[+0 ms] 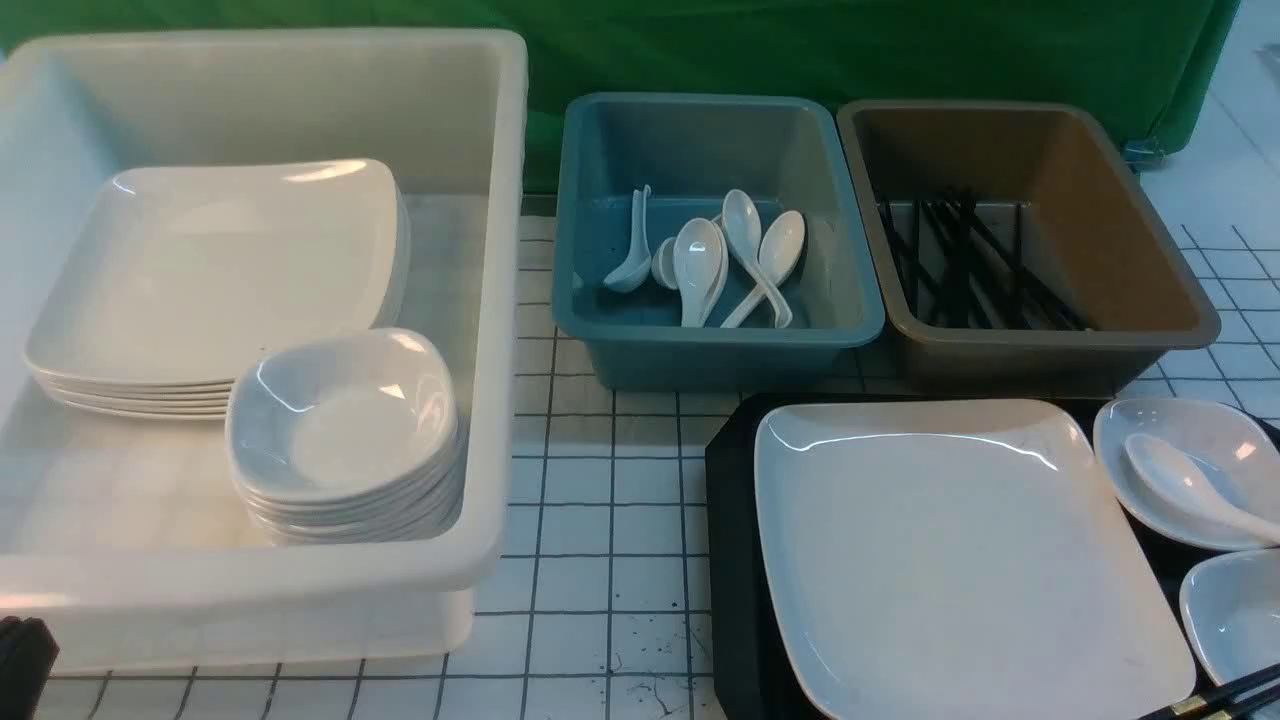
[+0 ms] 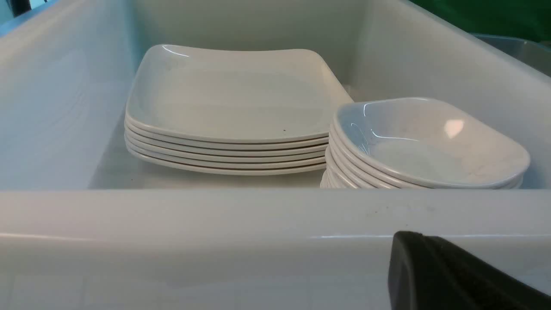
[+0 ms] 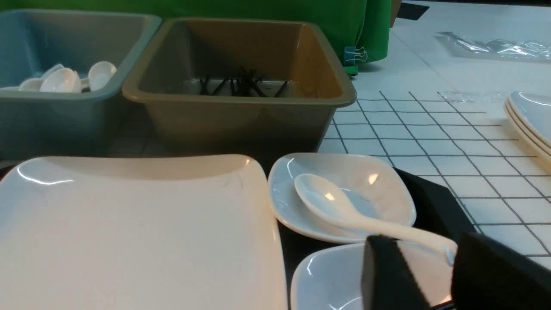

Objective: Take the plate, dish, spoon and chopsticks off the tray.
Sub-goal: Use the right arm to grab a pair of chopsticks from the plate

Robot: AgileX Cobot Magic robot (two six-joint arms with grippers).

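Note:
The black tray (image 1: 735,560) sits at the front right. On it lies the large white plate (image 1: 950,560), also seen in the right wrist view (image 3: 129,232). Beside the plate a small dish (image 1: 1190,430) holds the spoon (image 1: 1180,485). A second dish (image 1: 1235,615) sits nearer me, and the chopsticks (image 1: 1220,700) show at the frame's bottom corner. My right gripper (image 3: 424,245) is open above the near dish (image 3: 327,280). The spoon (image 3: 335,206) handle's end lies just beyond the gap between its fingers. My left gripper (image 2: 409,245) is shut and empty, outside the white tub's near wall.
A big white tub (image 1: 500,300) on the left holds stacked plates (image 1: 220,270) and stacked dishes (image 1: 340,420). Behind the tray stand a blue tub (image 1: 600,330) with several spoons and a brown tub (image 1: 1180,300) with black chopsticks. More plates (image 3: 531,116) are stacked off to the right.

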